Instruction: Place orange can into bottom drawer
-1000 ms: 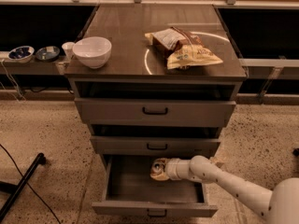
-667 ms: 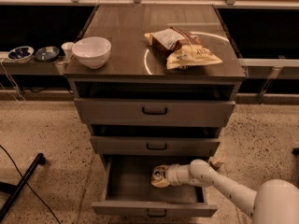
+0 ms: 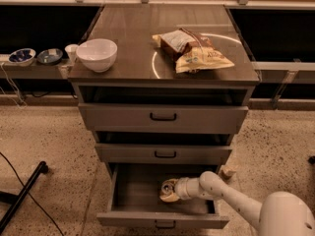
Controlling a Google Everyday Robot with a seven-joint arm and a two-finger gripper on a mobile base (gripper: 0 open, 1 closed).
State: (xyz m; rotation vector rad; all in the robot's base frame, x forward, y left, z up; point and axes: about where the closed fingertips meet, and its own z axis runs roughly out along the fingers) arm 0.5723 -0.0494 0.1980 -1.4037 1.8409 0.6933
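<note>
gripper (image 3: 173, 191) in bottom drawer (image 3: 147, 219), releasing orange can (image 3: 168, 186)

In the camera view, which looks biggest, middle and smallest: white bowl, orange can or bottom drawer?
1. bottom drawer
2. white bowl
3. orange can, by the gripper inside the open drawer.
No close calls.

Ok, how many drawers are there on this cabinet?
3: the top drawer, the middle drawer below it, and the bottom drawer, pulled open, with the gripper inside it at the orange can.
</note>
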